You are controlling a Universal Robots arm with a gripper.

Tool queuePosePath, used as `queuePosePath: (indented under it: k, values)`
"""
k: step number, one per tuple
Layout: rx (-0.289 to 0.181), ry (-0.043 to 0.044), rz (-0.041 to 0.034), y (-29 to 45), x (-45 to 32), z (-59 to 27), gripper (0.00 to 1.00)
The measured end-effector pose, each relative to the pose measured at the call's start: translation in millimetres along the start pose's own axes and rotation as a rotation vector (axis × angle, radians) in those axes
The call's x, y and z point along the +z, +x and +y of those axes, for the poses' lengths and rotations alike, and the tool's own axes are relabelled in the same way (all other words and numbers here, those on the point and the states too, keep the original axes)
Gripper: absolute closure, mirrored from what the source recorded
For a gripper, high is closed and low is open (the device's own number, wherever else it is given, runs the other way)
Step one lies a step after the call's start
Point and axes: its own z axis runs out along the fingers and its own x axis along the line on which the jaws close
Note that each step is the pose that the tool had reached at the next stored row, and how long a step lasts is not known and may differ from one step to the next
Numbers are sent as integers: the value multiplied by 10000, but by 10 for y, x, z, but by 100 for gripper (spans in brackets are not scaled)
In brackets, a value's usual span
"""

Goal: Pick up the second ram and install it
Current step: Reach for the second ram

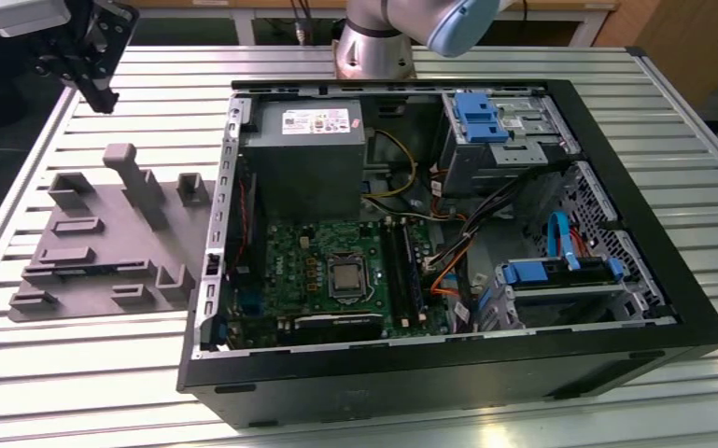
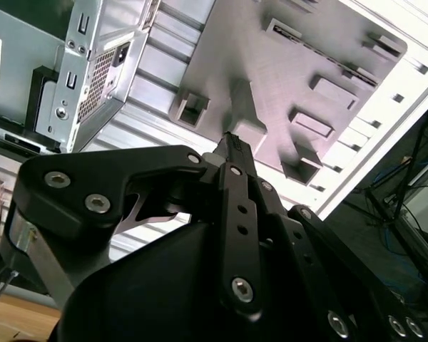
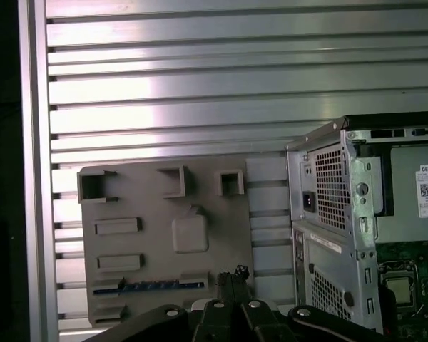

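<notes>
The second ram (image 3: 148, 286) is a thin dark strip seen edge-on, standing in a slot of the grey fixture plate (image 3: 214, 235) near the plate's edge. My gripper (image 1: 105, 103) hangs high above the far left of the table, beyond the fixture plate (image 1: 109, 238) and well apart from it. Its fingers (image 2: 232, 153) are shut together with nothing between them, and the gripper (image 3: 232, 275) points down towards the plate. The long black memory sockets (image 1: 401, 271) lie on the green motherboard (image 1: 315, 266) inside the open computer case (image 1: 458, 364).
The open case fills the middle and the exterior view's right, with a grey power supply (image 1: 302, 140), blue drive cages (image 1: 477, 117) and loose cables. A tall post rises from the fixture plate. The slatted aluminium table (image 1: 85, 373) lies around them. The arm's base (image 1: 377, 42) stands at the back.
</notes>
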Motion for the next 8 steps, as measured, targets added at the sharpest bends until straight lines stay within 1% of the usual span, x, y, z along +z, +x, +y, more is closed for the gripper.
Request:
queuePosePath:
  k: [8]
  values:
    - [0,0,0,70,0,-47,89]
